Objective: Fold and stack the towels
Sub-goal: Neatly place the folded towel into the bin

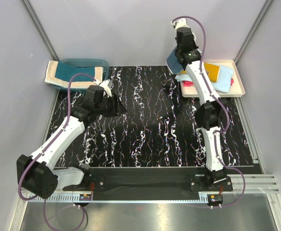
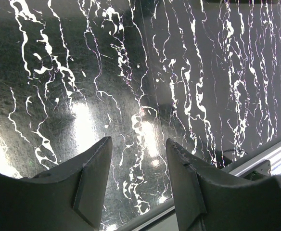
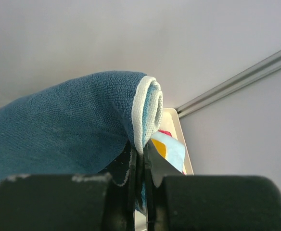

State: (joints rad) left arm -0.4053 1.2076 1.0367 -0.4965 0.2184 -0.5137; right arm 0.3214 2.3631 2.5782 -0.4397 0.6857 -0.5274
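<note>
Right claw grips dark teal cream-bordered towel, raised near cream tray; left claw stands open over black marbled tabletop.

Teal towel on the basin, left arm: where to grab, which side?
Pinch the teal towel at its near right corner, on the cream border, coming in from the near right, where the left gripper sits with jaws open. The towel lies spread over the basin, so probably only an edge gives a pinch, and that corner is nearest.
</note>
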